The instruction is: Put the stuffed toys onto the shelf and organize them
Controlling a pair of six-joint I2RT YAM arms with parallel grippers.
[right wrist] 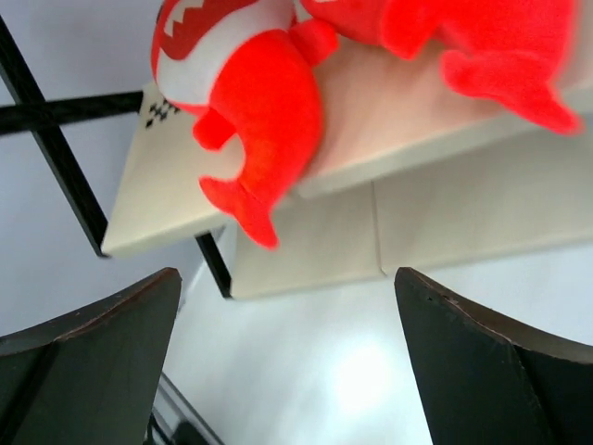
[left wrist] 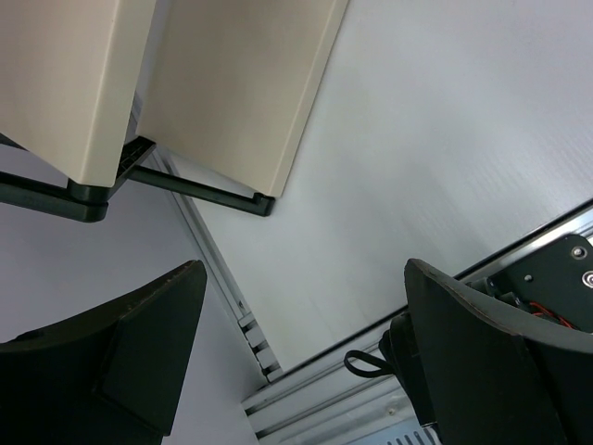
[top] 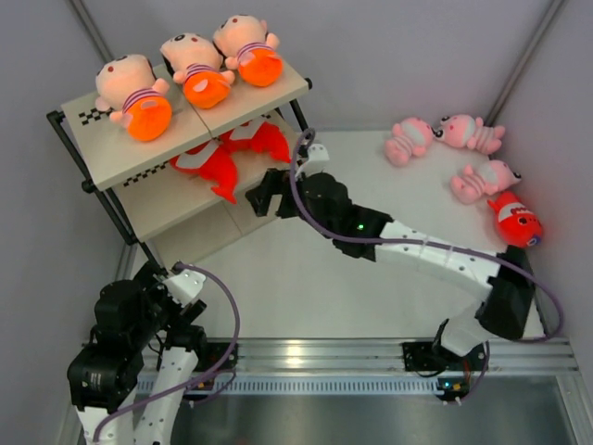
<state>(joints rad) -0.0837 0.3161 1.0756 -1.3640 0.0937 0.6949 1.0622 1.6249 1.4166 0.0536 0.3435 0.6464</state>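
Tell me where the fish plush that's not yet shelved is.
In the top view, the loose fish plush lies on the table at the far right, right beside a pink doll and nearer the arms than it.

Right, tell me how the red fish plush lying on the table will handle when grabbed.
The red fish plush looks like stuffed fleece, so it is probably squashy, grippy and light for its size. Its tail may flop: another fish on the shelf has its tail hanging past the board edge.

Fuzzy plush fish (right wrist: 264, 102), matt shelf boards (right wrist: 167, 204)
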